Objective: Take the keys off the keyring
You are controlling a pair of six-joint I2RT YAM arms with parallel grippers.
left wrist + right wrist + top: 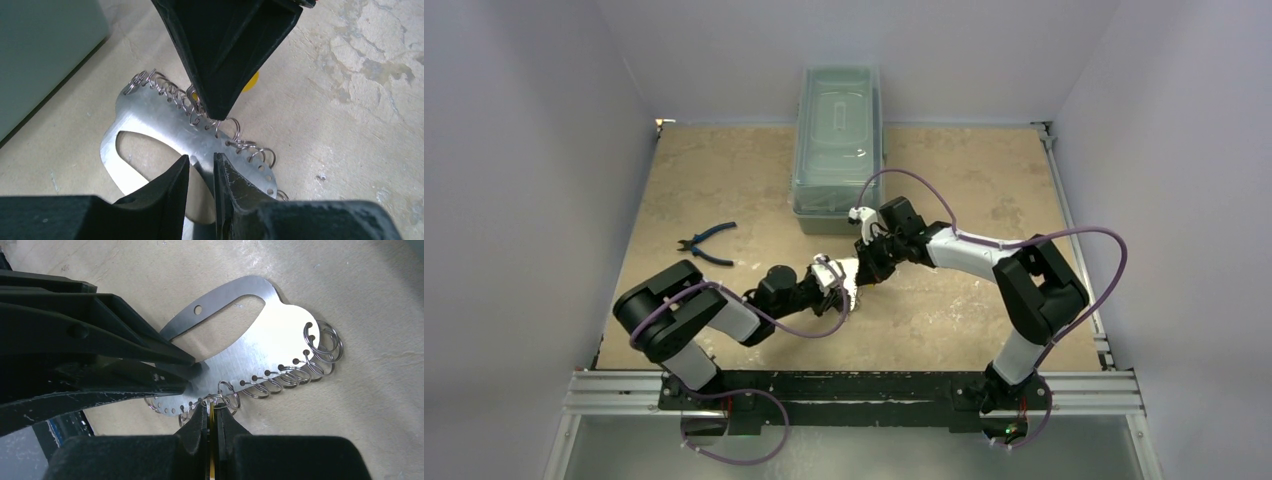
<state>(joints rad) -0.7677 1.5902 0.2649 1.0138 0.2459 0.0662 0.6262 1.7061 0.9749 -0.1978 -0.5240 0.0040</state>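
The keyring (150, 107) is a flat silvery plate with an oval cut-out and a row of edge holes carrying several small split rings (165, 87). It is held just above the table. My left gripper (201, 157) is slightly open around the plate's band beside the cut-out. My right gripper (211, 407) is shut on the yellow-headed key (212, 415), seen edge-on between its pads, at a split ring on the plate's (280, 340) holed edge. The key's yellow head (252, 80) peeks out behind the right fingers (225, 50). The silvery keys are not in view. Both grippers meet at mid-table (849, 275).
Blue-handled pliers (707, 243) lie on the table to the left. A clear lidded plastic box (838, 135) stands at the back centre, close behind the right wrist. Grey walls close in the table on three sides.
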